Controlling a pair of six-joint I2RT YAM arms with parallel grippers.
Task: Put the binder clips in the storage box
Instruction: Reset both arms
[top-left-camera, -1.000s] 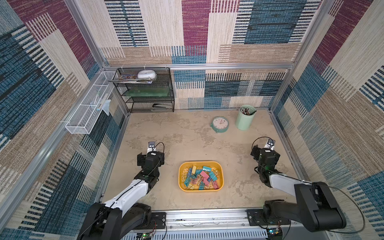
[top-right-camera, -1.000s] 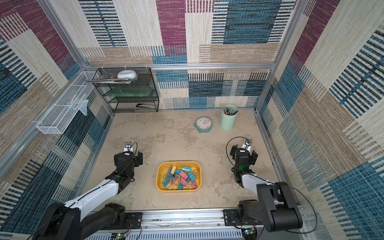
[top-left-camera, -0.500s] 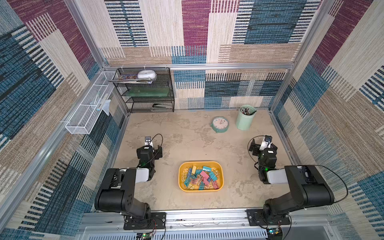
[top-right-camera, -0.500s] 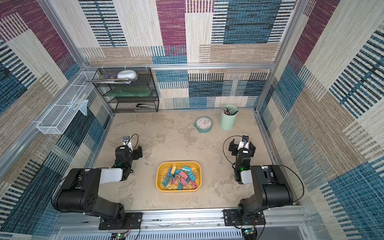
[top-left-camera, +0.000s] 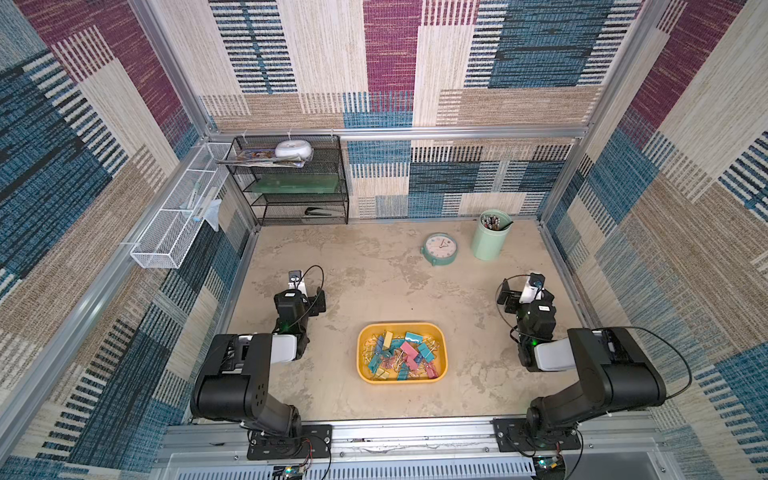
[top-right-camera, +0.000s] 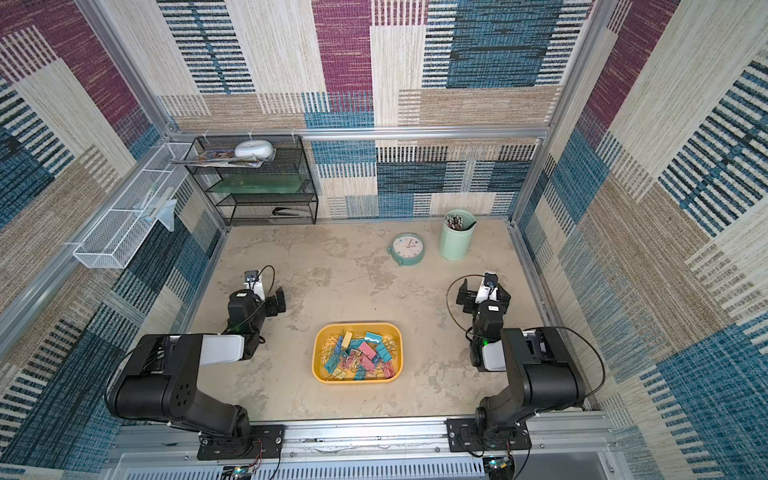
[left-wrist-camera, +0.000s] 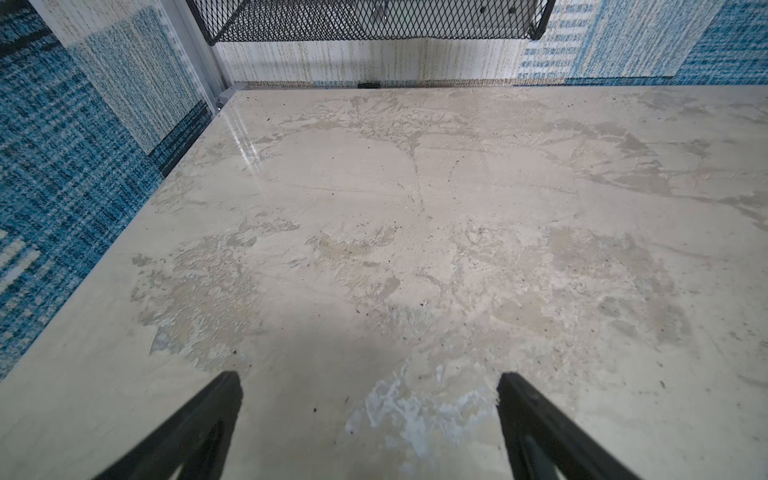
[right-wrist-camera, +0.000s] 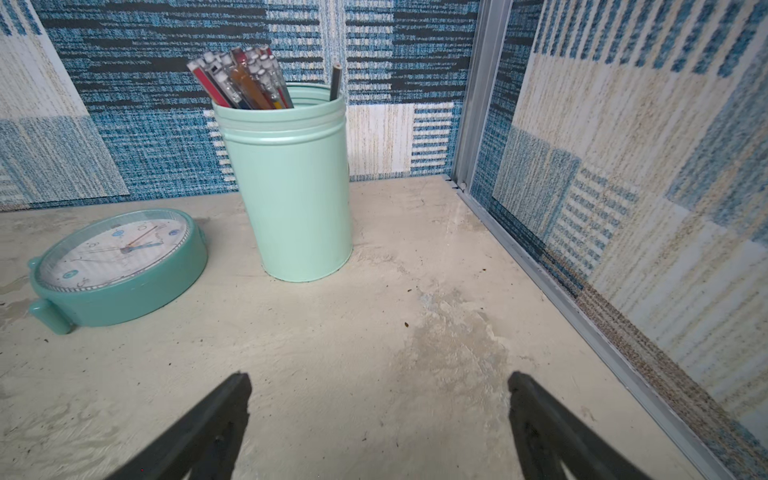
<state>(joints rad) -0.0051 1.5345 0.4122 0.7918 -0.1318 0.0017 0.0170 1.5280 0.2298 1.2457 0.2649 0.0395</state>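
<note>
Left gripper (left-wrist-camera: 370, 376): fingers spread wide, nothing between them, bare tabletop (left-wrist-camera: 374, 208) beneath. Right gripper (right-wrist-camera: 380, 376): fingers likewise apart and empty. The binder clips (top-left-camera: 399, 353) lie heaped inside the yellow storage box (top-left-camera: 399, 326), near the table's 6 o'clock edge. I see no loose clip, so I judge the task complete; next calls only for parking the arms. The grippers stand at the box's 10 and 2 o'clock, well apart from it. The pen cup (right-wrist-camera: 291, 187) and alarm clock (right-wrist-camera: 116, 266) crowd 1 o'clock; the centre is open.
</note>
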